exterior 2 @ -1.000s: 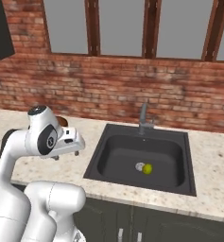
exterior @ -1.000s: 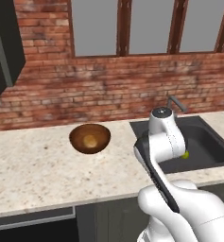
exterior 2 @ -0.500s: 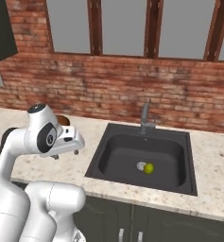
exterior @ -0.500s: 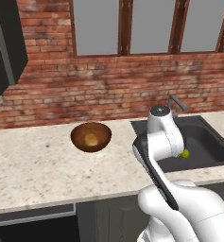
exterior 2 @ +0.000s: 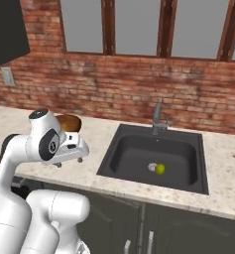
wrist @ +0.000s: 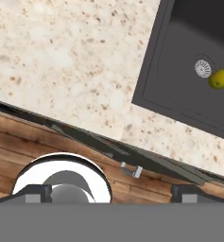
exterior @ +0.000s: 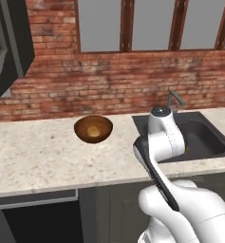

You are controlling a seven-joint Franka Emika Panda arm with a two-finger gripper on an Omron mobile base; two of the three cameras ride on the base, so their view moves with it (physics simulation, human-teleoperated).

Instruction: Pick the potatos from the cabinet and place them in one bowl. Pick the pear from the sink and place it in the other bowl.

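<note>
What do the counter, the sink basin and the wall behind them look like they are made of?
The counter looks like polished stone, perhaps granite: cream with fine brown speckles. The sink reads as matte black composite or coated metal, with a round silver drain beside the pear. The wall looks like rough red brick with pale mortar lines. All rendered, so only a guess.

Hidden and cut-off bits around the counter

The arm's white body covers part of the brown bowl and the sink's near left side. The cabinet runs off the picture's top and left. The gripper's fingertips barely clear the frame's bottom, their gap plainly wide.
</note>
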